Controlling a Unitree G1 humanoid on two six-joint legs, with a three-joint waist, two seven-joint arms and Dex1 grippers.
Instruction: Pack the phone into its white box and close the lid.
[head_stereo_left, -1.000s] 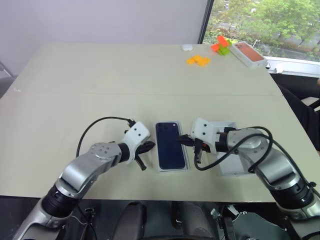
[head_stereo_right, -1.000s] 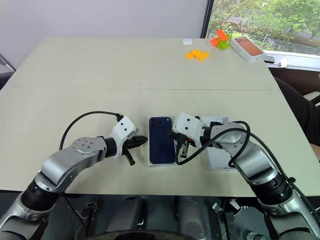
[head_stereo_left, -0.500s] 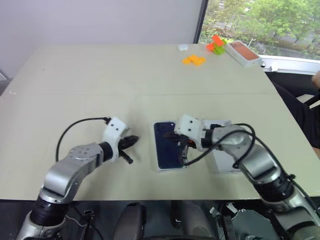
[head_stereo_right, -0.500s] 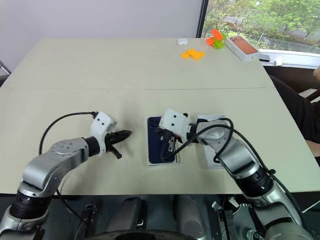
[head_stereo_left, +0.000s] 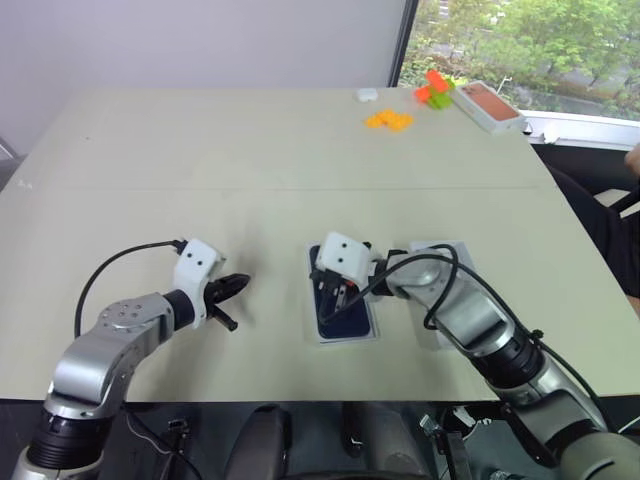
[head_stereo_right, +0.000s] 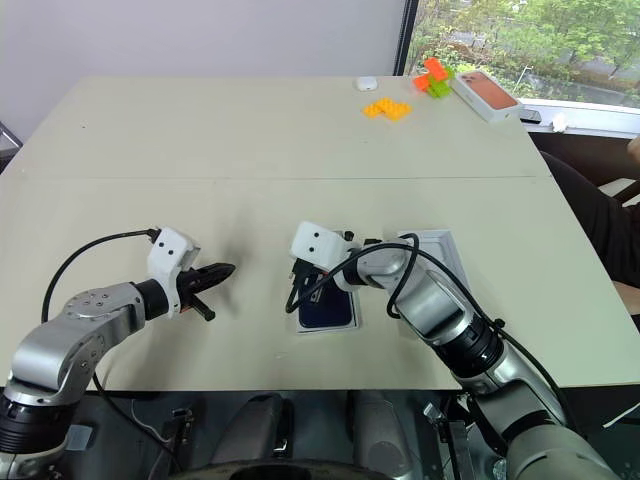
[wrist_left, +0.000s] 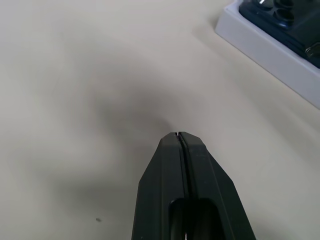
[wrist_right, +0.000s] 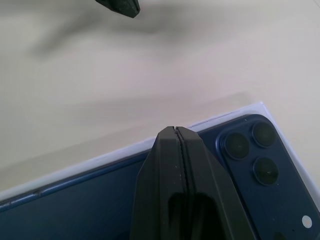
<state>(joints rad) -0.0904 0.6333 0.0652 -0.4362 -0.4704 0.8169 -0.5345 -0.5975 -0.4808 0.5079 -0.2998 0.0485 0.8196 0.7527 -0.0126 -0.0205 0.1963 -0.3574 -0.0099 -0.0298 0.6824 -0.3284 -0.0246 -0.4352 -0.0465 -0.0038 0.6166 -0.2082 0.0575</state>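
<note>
beige table (head_stereo_left: 250, 150) beside a window (head_stereo_left: 520, 40).

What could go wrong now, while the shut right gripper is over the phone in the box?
1. The shut right gripper hangs over the phone near its camera cluster; pressing down might scratch the glossy back.
2. A sideways push could slide the box on the table.
3. The lid lies under the right arm, which may knock it.
</note>
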